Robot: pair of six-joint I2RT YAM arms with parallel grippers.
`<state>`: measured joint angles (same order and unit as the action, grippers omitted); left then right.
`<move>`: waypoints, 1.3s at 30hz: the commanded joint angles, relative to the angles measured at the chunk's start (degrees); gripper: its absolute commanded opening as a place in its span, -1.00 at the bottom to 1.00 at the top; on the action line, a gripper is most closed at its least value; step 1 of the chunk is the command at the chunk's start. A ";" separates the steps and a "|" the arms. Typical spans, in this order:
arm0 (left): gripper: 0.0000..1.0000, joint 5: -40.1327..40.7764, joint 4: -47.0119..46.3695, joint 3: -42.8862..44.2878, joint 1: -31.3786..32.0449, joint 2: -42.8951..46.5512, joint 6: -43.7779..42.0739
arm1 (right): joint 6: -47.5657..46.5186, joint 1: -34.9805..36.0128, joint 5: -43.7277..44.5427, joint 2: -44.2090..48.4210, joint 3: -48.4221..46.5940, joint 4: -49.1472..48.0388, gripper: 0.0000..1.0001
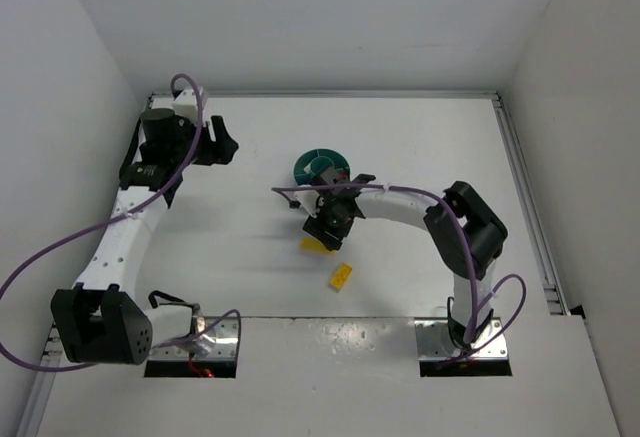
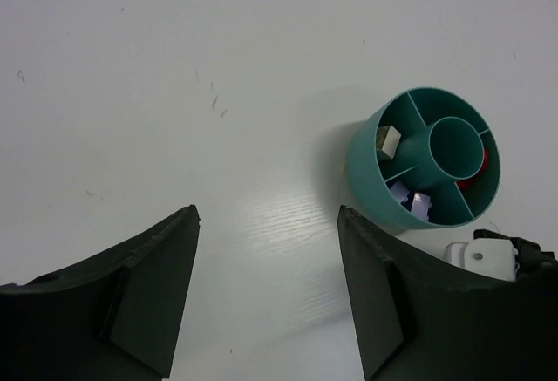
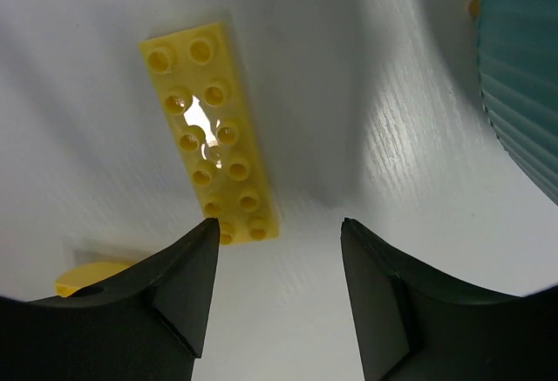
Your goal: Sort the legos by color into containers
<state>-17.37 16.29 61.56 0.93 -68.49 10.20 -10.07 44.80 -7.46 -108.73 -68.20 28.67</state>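
The round teal dish [image 1: 318, 166] stands mid-table. In the left wrist view, the dish [image 2: 375, 180] holds an off-white brick [image 2: 388, 141], purple bricks [image 2: 410, 200] and a red brick [image 2: 475, 163] in separate sections. A long flat yellow brick [image 3: 211, 132] lies on the table just ahead of my open right gripper [image 3: 279, 224], near its left fingertip. It shows partly under that gripper [image 1: 323, 229] in the top view [image 1: 314, 246]. A second yellow brick [image 1: 341, 277] lies nearer the arms. My left gripper [image 1: 224, 143] is open and empty, left of the dish.
The dish's ribbed teal wall [image 3: 523, 76] fills the right edge of the right wrist view. Another yellow piece [image 3: 87, 275] peeks out by the left finger. Purple cables run along both arms. White walls stand on both sides of the table.
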 commanded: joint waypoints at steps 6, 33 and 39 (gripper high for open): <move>0.39 -3.03 -0.83 -0.39 -1.37 -1.38 0.61 | -1.97 2.84 1.40 -3.15 -2.37 -0.01 0.17; 0.36 -3.64 -1.35 -1.44 -2.42 -3.49 -0.52 | -8.03 3.46 9.48 2.62 6.24 -0.90 -0.66; 0.36 -4.17 -1.35 -1.97 -2.42 -3.49 -0.53 | -14.54 2.93 14.48 10.72 2.12 5.16 -0.71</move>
<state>-20.32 16.58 60.42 -0.75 -72.31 9.69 -19.55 48.07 2.00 -104.44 -62.89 29.41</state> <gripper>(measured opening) 0.683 0.331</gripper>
